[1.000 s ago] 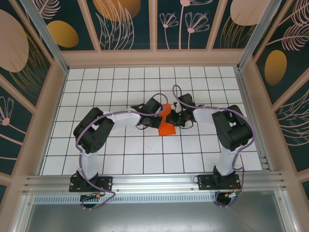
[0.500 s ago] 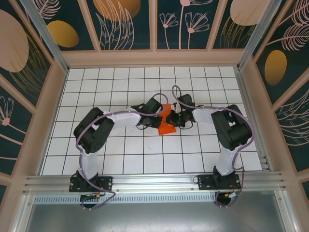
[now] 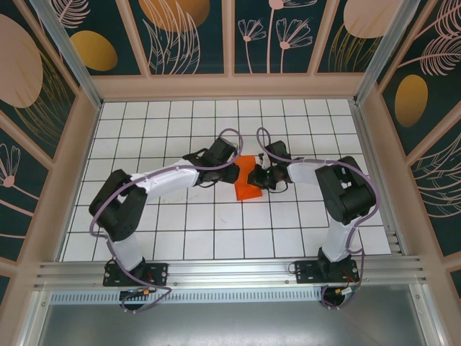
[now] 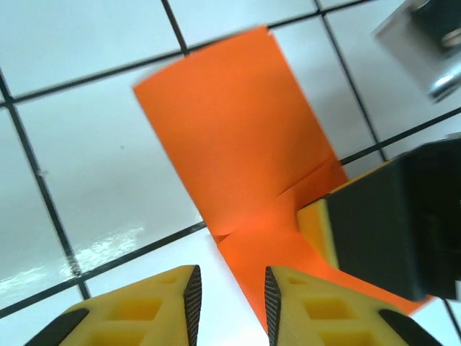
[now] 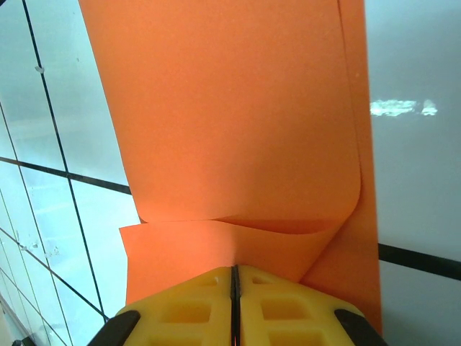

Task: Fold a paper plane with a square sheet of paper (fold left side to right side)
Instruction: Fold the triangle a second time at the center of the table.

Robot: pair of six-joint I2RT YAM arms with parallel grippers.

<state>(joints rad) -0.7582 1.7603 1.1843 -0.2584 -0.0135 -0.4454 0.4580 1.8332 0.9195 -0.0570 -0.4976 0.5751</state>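
The orange paper sheet (image 3: 246,184), already partly folded, lies near the middle of the white grid table (image 3: 180,231), between the two grippers. The right gripper (image 5: 234,280) has its fingers pressed together and presses down on the sheet. The left gripper (image 4: 230,292) is a little spread at the sheet's edge and holds nothing.

— Where does the sheet of paper (image 3: 246,184) lie?
— On the table (image 3: 180,231), near its middle, between the two grippers.
— Which gripper is on which side?
— The left gripper (image 3: 235,172) hangs just left of the sheet's far part. The right gripper (image 3: 263,178) is at its right edge, with its closed fingertips resting on the sheet.
— And the sheet itself?
— One layer lies folded over another, the upper one curling up off the lower.
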